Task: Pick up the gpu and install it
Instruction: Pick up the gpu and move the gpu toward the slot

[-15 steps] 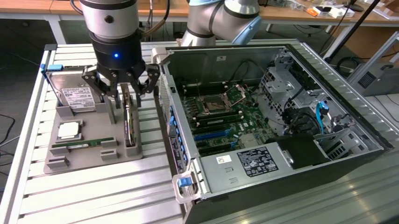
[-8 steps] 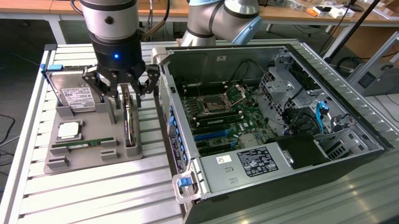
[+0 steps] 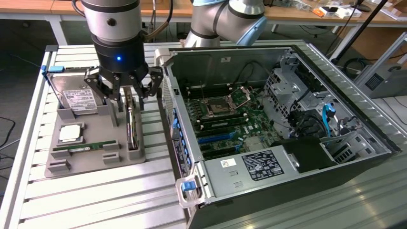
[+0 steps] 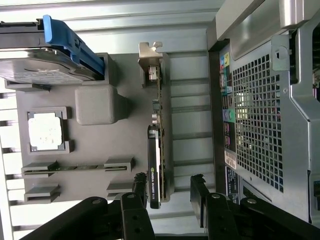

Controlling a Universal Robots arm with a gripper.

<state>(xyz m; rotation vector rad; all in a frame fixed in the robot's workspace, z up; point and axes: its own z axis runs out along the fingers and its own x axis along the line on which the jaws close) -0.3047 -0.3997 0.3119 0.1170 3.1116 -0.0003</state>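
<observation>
Gripper [image 3: 130, 95] hangs wide open and empty right over the gpu [image 3: 131, 129], standing on edge in the grey tray [image 3: 86, 160].

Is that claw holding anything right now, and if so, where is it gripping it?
Nothing is held. The claw is open and straddles the gpu, which stands on edge in the gray holder.

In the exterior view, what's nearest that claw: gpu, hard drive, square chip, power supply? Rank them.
1. gpu, right under the gripper.
2. hard drive, exterior view's left.
3. square chip, exterior view's lower left.
4. power supply, exterior view's far right.
</observation>
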